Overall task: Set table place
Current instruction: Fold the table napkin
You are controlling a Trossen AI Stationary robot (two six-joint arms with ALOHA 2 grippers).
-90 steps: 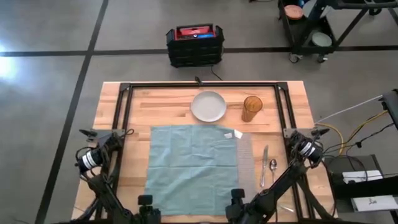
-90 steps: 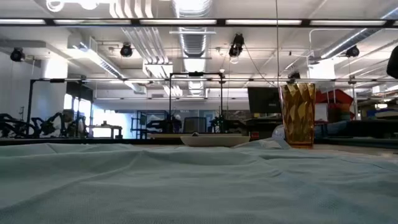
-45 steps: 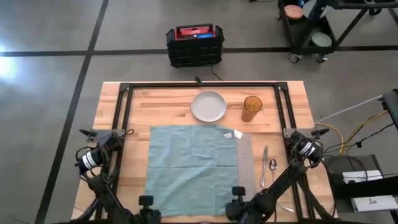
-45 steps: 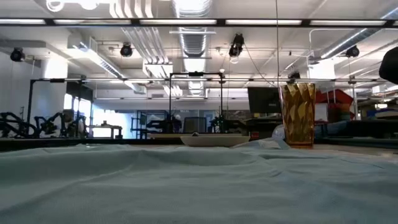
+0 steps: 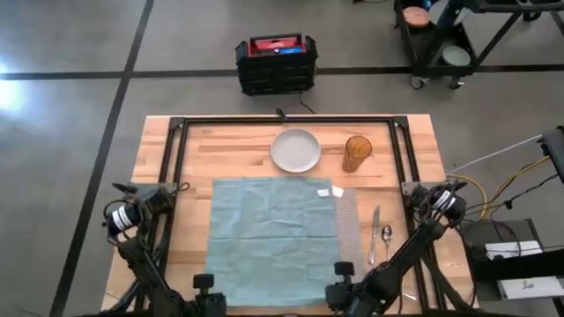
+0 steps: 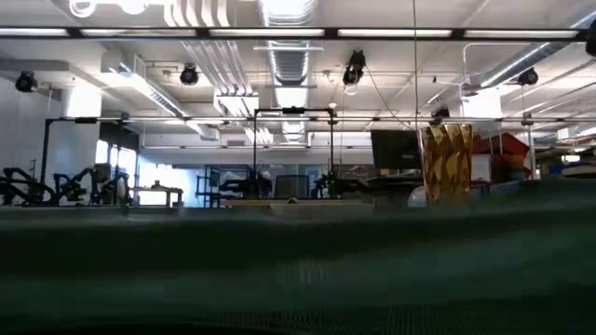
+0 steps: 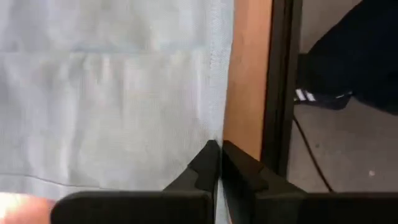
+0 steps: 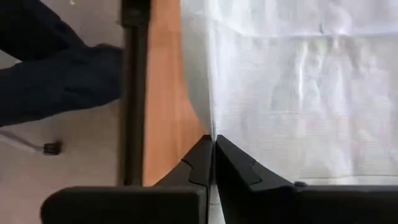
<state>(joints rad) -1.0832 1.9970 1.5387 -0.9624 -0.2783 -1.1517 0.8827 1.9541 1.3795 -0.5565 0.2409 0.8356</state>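
A large teal napkin (image 5: 273,236) lies spread on the table (image 5: 229,145), over the grey placemat, whose strip (image 5: 349,222) shows along the napkin's right side. My left gripper (image 5: 204,283) is shut at the napkin's near left corner. My right gripper (image 5: 343,269) is shut at its near right corner. In the low view the napkin's raised near edge (image 6: 298,270) fills the lower picture. A pale plate (image 5: 295,151) and an amber glass (image 5: 357,152) stand beyond the napkin. My left gripper (image 7: 219,149) pinches the napkin's near edge (image 7: 215,134) between its two fingers, close to the left corner. The edge is raised off the table. Whether the placemat is also in the hold, I cannot tell. My right gripper (image 8: 213,144) pinches the napkin's near edge (image 8: 211,127) between its two fingers, close to the right corner. The edge is raised while the napkin's far part lies flat. One layer or several, I cannot tell.
A knife (image 5: 374,231) and a spoon (image 5: 386,234) lie on the wood right of the placemat. A black frame rail (image 5: 282,121) runs round the table. A person's dark trouser leg (image 8: 56,74) stands beyond the near edge.
Both grippers have raised the napkin's near edge. In the low view it now stands high and dark and hides the foot of the glass. The far part of the napkin has stayed flat on the table.
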